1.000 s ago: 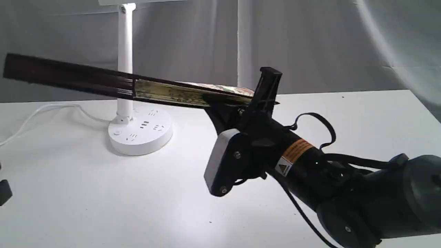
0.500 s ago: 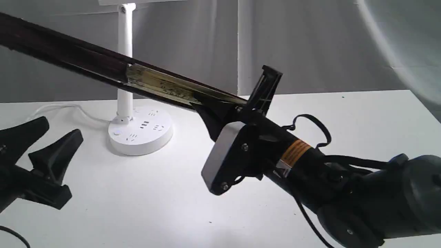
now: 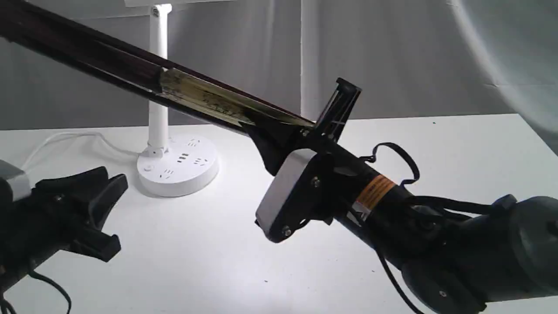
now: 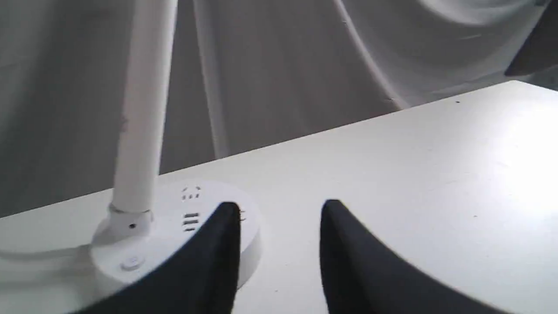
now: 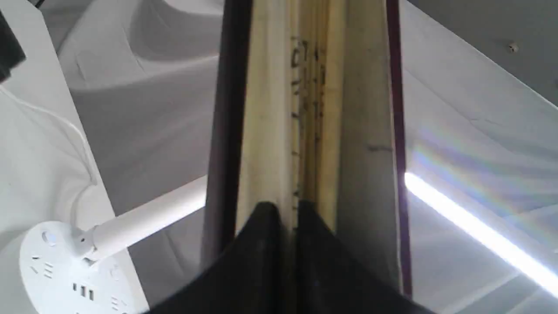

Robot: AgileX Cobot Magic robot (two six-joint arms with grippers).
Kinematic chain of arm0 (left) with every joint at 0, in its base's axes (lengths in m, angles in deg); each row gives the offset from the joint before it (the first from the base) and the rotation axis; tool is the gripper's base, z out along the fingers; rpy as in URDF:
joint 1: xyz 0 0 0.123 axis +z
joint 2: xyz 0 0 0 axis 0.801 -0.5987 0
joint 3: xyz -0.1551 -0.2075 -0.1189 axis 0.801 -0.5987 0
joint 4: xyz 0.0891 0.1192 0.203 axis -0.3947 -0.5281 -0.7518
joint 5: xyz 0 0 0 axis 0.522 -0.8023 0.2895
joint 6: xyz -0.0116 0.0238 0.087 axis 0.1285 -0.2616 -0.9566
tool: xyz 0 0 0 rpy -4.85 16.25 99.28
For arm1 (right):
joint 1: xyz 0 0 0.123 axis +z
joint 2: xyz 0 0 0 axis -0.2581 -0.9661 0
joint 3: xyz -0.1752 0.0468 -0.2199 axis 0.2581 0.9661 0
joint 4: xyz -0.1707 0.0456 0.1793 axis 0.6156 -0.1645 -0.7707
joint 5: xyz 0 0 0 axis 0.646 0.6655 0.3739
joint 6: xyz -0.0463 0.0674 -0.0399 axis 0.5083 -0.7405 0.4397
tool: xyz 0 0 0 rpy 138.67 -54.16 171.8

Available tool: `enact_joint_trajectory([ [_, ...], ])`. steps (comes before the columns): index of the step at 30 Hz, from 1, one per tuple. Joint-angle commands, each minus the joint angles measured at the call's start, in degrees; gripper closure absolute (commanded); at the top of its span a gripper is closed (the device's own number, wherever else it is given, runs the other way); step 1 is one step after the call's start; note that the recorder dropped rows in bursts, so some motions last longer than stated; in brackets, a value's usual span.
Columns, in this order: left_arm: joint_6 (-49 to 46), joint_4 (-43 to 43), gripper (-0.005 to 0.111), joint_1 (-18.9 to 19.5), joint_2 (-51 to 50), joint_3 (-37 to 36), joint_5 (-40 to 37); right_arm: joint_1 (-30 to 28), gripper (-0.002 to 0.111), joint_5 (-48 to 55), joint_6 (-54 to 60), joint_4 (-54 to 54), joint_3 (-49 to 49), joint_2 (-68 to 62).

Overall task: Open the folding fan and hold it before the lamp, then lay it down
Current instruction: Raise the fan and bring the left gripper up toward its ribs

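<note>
The folding fan (image 3: 196, 98) is nearly closed, its dark ribs and cream pleated edge slanting up to the left across the front of the lamp post. My right gripper (image 3: 305, 126) is shut on the fan's leaf end; in the right wrist view its fingertips (image 5: 266, 213) pinch the pleats of the fan (image 5: 305, 109). The white lamp (image 3: 158, 87) stands at the back left on its round socket base (image 3: 178, 170). My left gripper (image 3: 114, 176) hovers low at the left, open and empty, beside the lamp base (image 4: 144, 244), with a gap between its fingers (image 4: 218, 253).
The lamp's white cord (image 3: 65, 137) trails left over the white table (image 3: 196, 244). A grey draped backdrop (image 3: 414, 56) hangs behind the table. The right arm's bulky body (image 3: 457, 244) fills the lower right.
The fan's far end has swung upward, steepening its slant. My left gripper has come into view from the left, first with fingers spread wide, now narrower and pointing at the lamp base.
</note>
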Motion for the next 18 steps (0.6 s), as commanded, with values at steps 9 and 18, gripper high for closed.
enact_joint_trajectory([
  [9, 14.3, -10.58, 0.047, -0.84, -3.31, 9.95, 0.93, 0.14, 0.108, -1.91, -4.86, 0.92, 0.33, 0.68],
  [18, 12.14, -6.96, 0.048, -8.99, -3.31, 15.54, 0.93, 0.14, 0.108, -1.91, -5.14, 1.64, 0.33, 0.68],
])
